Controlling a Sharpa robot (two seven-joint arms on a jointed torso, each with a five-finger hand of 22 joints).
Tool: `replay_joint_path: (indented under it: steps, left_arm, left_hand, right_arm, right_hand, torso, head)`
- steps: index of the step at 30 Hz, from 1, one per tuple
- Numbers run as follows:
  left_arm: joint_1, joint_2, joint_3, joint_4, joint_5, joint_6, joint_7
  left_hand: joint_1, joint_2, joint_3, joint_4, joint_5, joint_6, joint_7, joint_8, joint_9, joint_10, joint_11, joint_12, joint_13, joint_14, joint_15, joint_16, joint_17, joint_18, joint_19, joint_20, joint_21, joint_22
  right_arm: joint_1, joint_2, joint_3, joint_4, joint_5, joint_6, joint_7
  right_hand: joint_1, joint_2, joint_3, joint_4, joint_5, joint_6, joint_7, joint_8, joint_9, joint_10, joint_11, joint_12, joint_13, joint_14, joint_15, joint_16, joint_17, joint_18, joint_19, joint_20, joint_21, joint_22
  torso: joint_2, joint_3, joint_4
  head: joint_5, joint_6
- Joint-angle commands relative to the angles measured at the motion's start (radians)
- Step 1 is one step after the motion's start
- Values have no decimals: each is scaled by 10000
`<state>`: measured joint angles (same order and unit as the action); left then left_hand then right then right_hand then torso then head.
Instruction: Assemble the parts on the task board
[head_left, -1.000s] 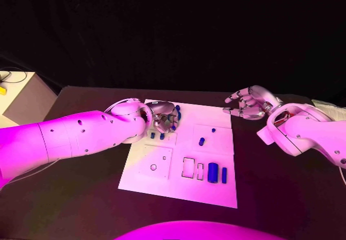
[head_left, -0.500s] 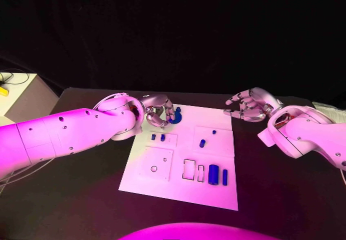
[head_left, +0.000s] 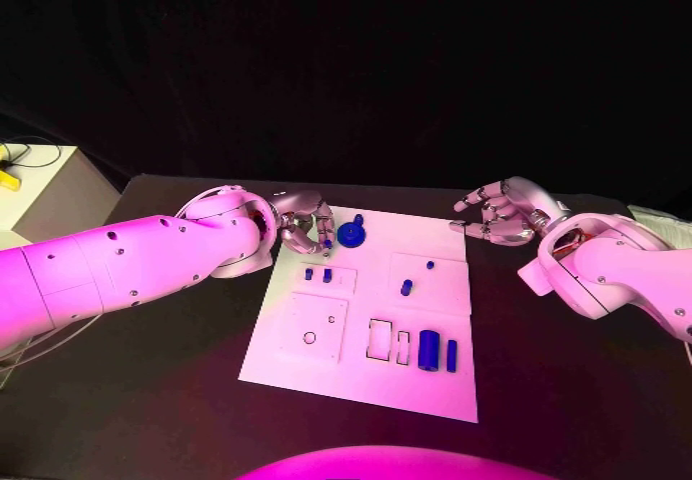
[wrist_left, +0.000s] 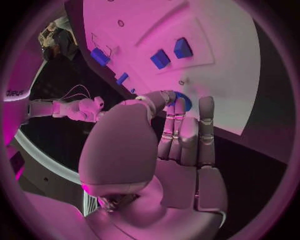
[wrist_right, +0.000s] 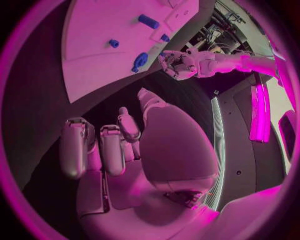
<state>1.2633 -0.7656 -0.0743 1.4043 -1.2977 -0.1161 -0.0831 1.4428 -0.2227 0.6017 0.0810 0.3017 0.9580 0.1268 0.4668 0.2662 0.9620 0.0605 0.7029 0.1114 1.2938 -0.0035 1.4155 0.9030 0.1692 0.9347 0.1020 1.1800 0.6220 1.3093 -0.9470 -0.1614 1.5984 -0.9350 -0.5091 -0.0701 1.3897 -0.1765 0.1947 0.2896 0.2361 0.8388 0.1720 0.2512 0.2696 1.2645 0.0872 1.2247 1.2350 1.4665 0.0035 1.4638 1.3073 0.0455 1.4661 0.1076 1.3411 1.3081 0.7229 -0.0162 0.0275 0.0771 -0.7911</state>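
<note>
One round blue part (head_left: 352, 237) sits at the far-left corner of the task board (head_left: 346, 370), just clear of my left hand's (head_left: 303, 228) fingertips, which hold a smaller blue part. My right hand (head_left: 500, 211) hovers empty, fingers loosely apart. Next, I judge, comes setting down the smaller part.

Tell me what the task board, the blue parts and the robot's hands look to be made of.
Task board: likely matte plastic or painted sheet; flat, even, with cleanly cut recesses.
Blue parts: probably moulded or printed plastic; solid uniform colour, soft sheen.
Left hand and right hand: silvery, apparently metal or metal-coated; they catch bright highlights.
</note>
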Motion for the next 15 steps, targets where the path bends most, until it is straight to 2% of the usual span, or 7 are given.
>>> replay_joint_path:
  steps: [1,5,15]
  left_arm:
    - [-46,38,-5,-76,-43,320,-134]
    - [-85,96,-20,-188,-82,371,-158]
    - [-156,167,-45,-294,-122,532,-216]
  left_hand:
    - [-31,48,-2,-26,2,64,18,-29,82,66,-16,-55,-14,80,-14,51,-6,162,29,-13,34,-10]
    - [-33,49,-1,-27,5,67,16,-34,84,70,-17,-62,-16,79,-14,50,-8,162,28,-14,32,-11]
    - [-30,51,3,-33,11,68,13,-43,86,74,-19,-73,-19,78,-15,50,-11,162,28,-15,31,-12]
  right_arm:
    - [-12,-2,0,3,-111,29,85]
    - [-19,1,0,4,-114,28,88]
    - [-26,-5,0,8,-116,25,88]
  right_hand:
    - [-43,71,50,-2,54,-88,-2,61,-16,-33,-11,-8,3,541,60,-18,1040,70,-12,55,-13,1325]
    - [-43,71,50,-2,54,-88,-2,61,-16,-33,-11,-8,3,541,60,-18,1040,70,-12,55,-13,1325]
    - [-43,71,50,-2,54,-88,-2,61,-16,-33,-11,-8,3,541,60,-18,1040,70,-12,55,-13,1325]
  torso:
    - [2,-6,-6]
    - [10,5,-16]
    - [16,4,-9]
  head:
    - [4,4]
    - [19,0]
    - [19,-24]
